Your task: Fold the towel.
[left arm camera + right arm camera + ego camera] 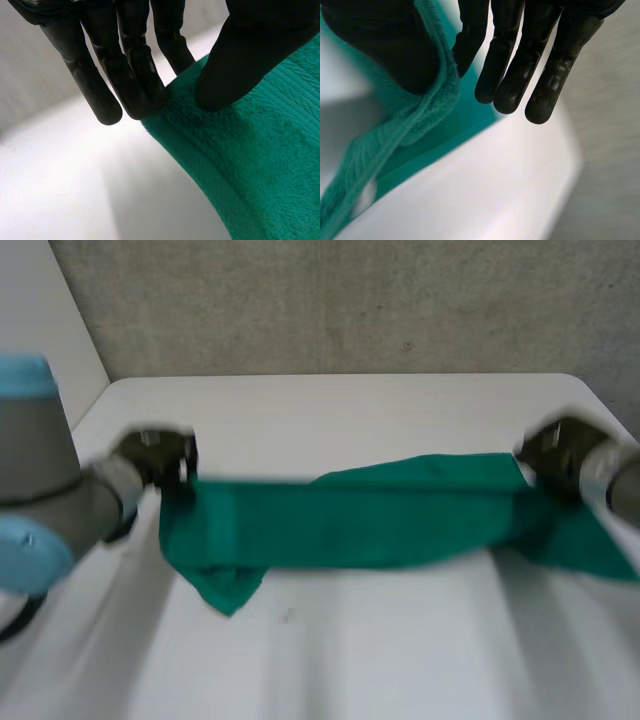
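Now, towel (350,525) stretched over the desk (350,410)
Left hand (160,455), right hand (555,455) pinch opposite ends, thumb against fingers (135,85); probably to flatten it for folding

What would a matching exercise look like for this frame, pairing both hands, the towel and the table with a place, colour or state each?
Column one:
1. left hand
2. right hand
3. towel
4. table

Column two:
A. pinches the cloth's end at the head view's right
B. white, bare on the far side of the cloth
C. pinches the cloth's end at the head view's left
D. green, stretched between both hands

Pairs: 1-C, 2-A, 3-D, 4-B
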Robot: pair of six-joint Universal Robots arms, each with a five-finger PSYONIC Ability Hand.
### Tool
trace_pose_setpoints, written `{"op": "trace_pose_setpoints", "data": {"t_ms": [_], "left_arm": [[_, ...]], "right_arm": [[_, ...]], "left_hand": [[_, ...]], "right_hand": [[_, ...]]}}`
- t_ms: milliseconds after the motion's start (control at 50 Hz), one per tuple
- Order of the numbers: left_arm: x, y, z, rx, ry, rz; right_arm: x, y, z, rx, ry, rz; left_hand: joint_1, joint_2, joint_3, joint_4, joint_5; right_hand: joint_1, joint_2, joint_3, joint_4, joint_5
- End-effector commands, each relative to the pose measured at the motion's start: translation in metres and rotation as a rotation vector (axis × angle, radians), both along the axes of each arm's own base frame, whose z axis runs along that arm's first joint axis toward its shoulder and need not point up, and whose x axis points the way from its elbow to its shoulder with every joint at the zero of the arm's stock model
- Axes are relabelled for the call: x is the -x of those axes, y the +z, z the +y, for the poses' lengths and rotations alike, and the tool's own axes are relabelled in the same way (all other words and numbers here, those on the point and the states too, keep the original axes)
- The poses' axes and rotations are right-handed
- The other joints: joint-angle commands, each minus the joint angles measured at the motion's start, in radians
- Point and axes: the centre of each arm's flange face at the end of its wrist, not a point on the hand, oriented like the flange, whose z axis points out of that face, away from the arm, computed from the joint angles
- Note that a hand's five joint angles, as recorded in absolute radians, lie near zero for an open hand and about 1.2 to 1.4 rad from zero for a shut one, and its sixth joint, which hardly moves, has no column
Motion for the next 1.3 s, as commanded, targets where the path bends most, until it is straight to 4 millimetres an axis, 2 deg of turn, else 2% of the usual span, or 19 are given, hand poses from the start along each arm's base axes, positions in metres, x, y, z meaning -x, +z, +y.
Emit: {"op": "trace_pose_setpoints", "data": {"t_ms": [20,40,100,120,180,260,400,420,580,680,740,800,820,880,1020,1180,1220,1280,1300], "left_arm": [[0.009,0.173,-0.055,0.672,0.151,0.206],[0.006,0.202,-0.053,0.803,0.177,0.259],[-0.004,0.24,-0.043,0.973,0.216,0.33],[-0.008,0.254,-0.038,1.046,0.226,0.361],[-0.009,0.256,-0.032,1.08,0.222,0.377],[-0.005,0.222,-0.035,0.988,0.197,0.338],[-0.004,0.139,-0.037,0.758,0.158,0.242],[-0.006,0.12,-0.035,0.705,0.16,0.22],[-0.017,0.03,-0.026,0.458,0.161,0.116],[-0.017,0.006,-0.02,0.387,0.131,0.095],[-0.021,0.002,-0.02,0.375,0.14,0.089],[-0.027,0.0,-0.022,0.369,0.155,0.087],[-0.03,0.002,-0.024,0.371,0.165,0.089],[-0.035,0.001,-0.025,0.366,0.177,0.084],[-0.046,0.0,-0.03,0.363,0.209,0.076],[-0.048,0.001,-0.031,0.36,0.219,0.077],[-0.048,0.001,-0.03,0.357,0.218,0.074],[-0.048,-0.003,-0.026,0.335,0.217,0.068],[-0.049,-0.004,-0.025,0.331,0.217,0.067]], "right_arm": [[-0.026,0.148,-0.055,0.678,-0.001,-0.388],[-0.028,0.159,-0.056,0.736,0.008,-0.426],[-0.027,0.208,-0.043,0.994,0.053,-0.541],[-0.025,0.214,-0.04,1.029,0.052,-0.552],[-0.021,0.213,-0.032,1.051,0.052,-0.554],[-0.024,0.177,-0.034,0.933,0.041,-0.524],[-0.023,0.109,-0.03,0.695,0.02,-0.471],[-0.025,0.091,-0.028,0.638,0.029,-0.458],[-0.032,-0.014,-0.018,0.306,0.089,-0.412],[-0.031,-0.063,-0.015,0.147,0.053,-0.411],[-0.029,-0.077,-0.015,0.076,0.009,-0.455],[-0.024,-0.078,-0.016,0.036,-0.041,-0.52],[-0.017,-0.079,-0.019,0.006,-0.094,-0.573],[0.001,-0.081,-0.026,-0.054,-0.218,-0.696],[0.039,-0.09,-0.034,-0.178,-0.448,-0.865],[0.056,-0.095,-0.035,-0.184,-0.495,-0.837],[0.056,-0.096,-0.034,-0.186,-0.493,-0.831],[0.053,-0.098,-0.031,-0.214,-0.46,-0.83],[0.051,-0.099,-0.029,-0.223,-0.442,-0.831]], "left_hand": [[0.265,0.2,0.204,0.2,0.255],[0.265,0.2,0.204,0.2,0.255],[0.265,0.2,0.204,0.2,0.255],[0.265,0.2,0.204,0.2,0.255],[0.265,0.2,0.204,0.2,0.255],[0.265,0.2,0.204,0.2,0.255],[0.265,0.2,0.204,0.2,0.255],[0.265,0.2,0.204,0.2,0.255],[0.265,0.2,0.204,0.2,0.255],[0.265,0.2,0.204,0.2,0.255],[0.265,0.2,0.204,0.2,0.255],[0.265,0.2,0.204,0.2,0.255],[0.265,0.2,0.204,0.2,0.255],[0.265,0.2,0.204,0.2,0.255],[0.265,0.2,0.204,0.2,0.255],[0.265,0.2,0.204,0.2,0.255],[0.265,0.2,0.204,0.2,0.255],[0.265,0.2,0.204,0.2,0.255],[0.265,0.2,0.204,0.2,0.255]], "right_hand": [[0.418,0.227,0.218,0.207,0.237],[0.418,0.227,0.218,0.207,0.237],[0.418,0.227,0.218,0.207,0.237],[0.418,0.227,0.218,0.207,0.237],[0.418,0.227,0.218,0.207,0.237],[0.418,0.227,0.218,0.207,0.237],[0.418,0.227,0.218,0.207,0.237],[0.418,0.227,0.218,0.207,0.237],[0.418,0.227,0.218,0.207,0.237],[0.418,0.227,0.218,0.207,0.237],[0.378,0.187,0.178,0.167,0.198],[0.141,-0.05,-0.059,-0.07,-0.04],[-0.04,-0.231,-0.24,-0.252,-0.221],[-0.22,-0.411,-0.42,-0.432,-0.401],[-0.394,-0.585,-0.594,-0.606,-0.575],[-0.292,-0.483,-0.492,-0.503,-0.473],[-0.163,-0.354,-0.363,-0.374,-0.344],[0.416,0.225,0.216,0.205,0.236],[0.418,0.227,0.218,0.206,0.237]]}}
